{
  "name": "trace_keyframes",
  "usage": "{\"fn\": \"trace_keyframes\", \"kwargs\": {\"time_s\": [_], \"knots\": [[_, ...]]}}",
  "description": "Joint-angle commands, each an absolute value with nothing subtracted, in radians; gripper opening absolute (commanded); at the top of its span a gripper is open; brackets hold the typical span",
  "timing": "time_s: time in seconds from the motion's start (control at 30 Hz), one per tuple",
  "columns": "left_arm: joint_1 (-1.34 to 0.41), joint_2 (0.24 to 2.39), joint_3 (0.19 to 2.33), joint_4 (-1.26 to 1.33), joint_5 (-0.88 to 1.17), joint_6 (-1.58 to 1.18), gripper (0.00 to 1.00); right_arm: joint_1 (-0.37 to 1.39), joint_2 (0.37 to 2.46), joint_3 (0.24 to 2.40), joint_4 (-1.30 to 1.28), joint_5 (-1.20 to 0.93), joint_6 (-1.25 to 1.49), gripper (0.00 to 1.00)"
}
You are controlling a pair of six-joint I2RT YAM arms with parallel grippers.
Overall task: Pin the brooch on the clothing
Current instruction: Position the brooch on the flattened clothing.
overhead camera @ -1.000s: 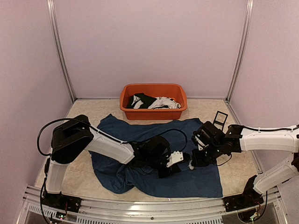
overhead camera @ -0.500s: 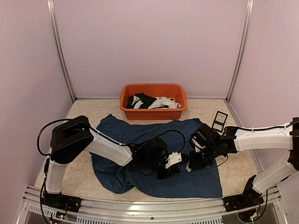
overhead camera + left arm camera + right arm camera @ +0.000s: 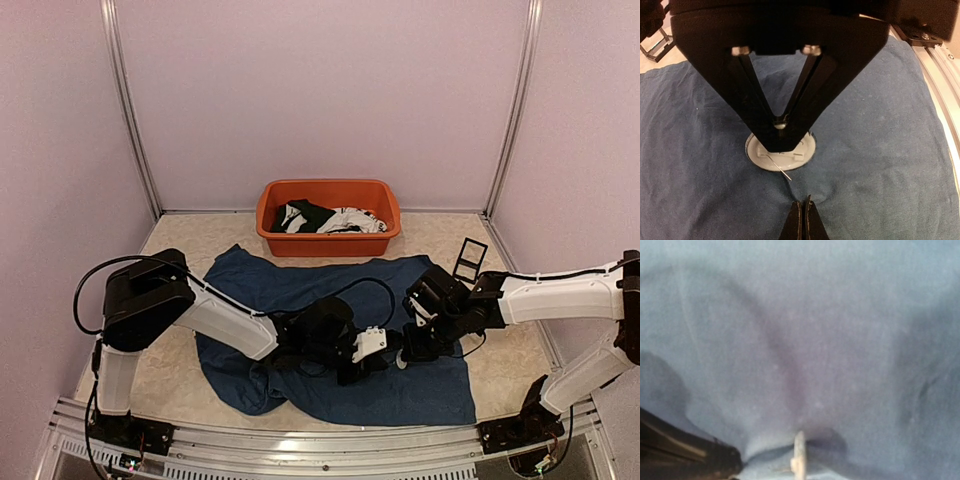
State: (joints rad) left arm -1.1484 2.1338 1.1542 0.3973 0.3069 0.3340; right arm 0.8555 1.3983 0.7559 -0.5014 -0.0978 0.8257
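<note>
**Brooch at the cloth, pin not yet through**

The right gripper (image 3: pixel 780 126), jaws narrowed on the brooch (image 3: pixel 764 153), holds it against the clothing (image 3: pixel 880 150) at frame centre. Its pin (image 3: pixel 781 169) stands open, apparently not through the cloth. At lower centre the left gripper (image 3: pixel 802 220) is closed on a pinched ridge of the clothing. Remaining, by my judgement: piercing, clasping.

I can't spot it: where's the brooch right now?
In the left wrist view, the brooch lies centre-frame on the navy shirt, under the right fingers, just beyond the left fingers.
</note>
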Motion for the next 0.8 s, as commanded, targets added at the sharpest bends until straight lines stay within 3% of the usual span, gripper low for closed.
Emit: {"fn": "trace_keyframes", "kwargs": {"time_s": [0.0,0.77], "knots": [[-1.163,2.100,1.144,0.438,0.319,0.354,0.00,0.846,1.406,0.744,-0.484,-0.116,0.830,0.00],[-1.169,2.114,1.142,0.460,0.278,0.365,0.00,0.867,1.390,0.734,-0.483,-0.173,0.784,0.00]]}}
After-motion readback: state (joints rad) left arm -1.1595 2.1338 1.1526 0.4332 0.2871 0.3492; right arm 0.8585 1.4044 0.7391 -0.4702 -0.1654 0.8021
